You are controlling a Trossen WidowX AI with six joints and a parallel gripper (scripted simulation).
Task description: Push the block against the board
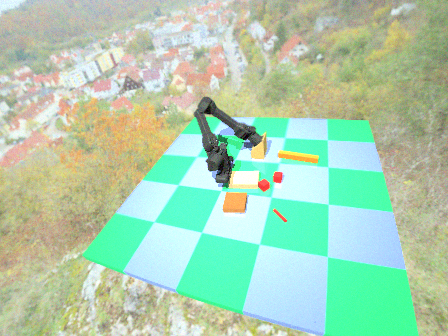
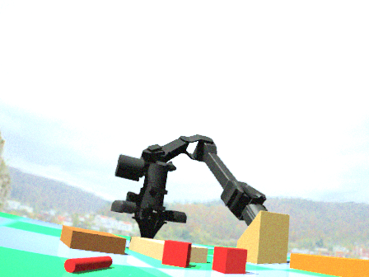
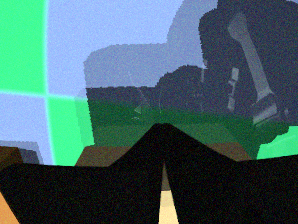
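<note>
The square block [image 1: 235, 202] [image 2: 95, 242] [image 3: 9, 159] is orange-brown and lies flat. The board [image 1: 245, 179] [image 2: 144, 248] [image 3: 168, 209] is cream and lies flat beside it, with a narrow gap between them in the top view. My gripper [image 1: 227, 184] [image 2: 148, 237] [image 3: 161, 127] is shut and empty. Its tips are low at the board's left end in the top view, and behind the board in the exterior view. Whether they touch the board I cannot tell. The fingers hide much of the board in the wrist view.
One red cube [image 1: 264, 185] [image 2: 176, 253] is close to the board's right end; another red cube [image 1: 278, 177] [image 2: 229, 260] is farther right. A tan wedge [image 1: 259, 148] [image 2: 273, 237], an orange bar [image 1: 298, 157] [image 2: 329, 264] and a red rod [image 1: 280, 215] [image 2: 88, 264] lie farther off.
</note>
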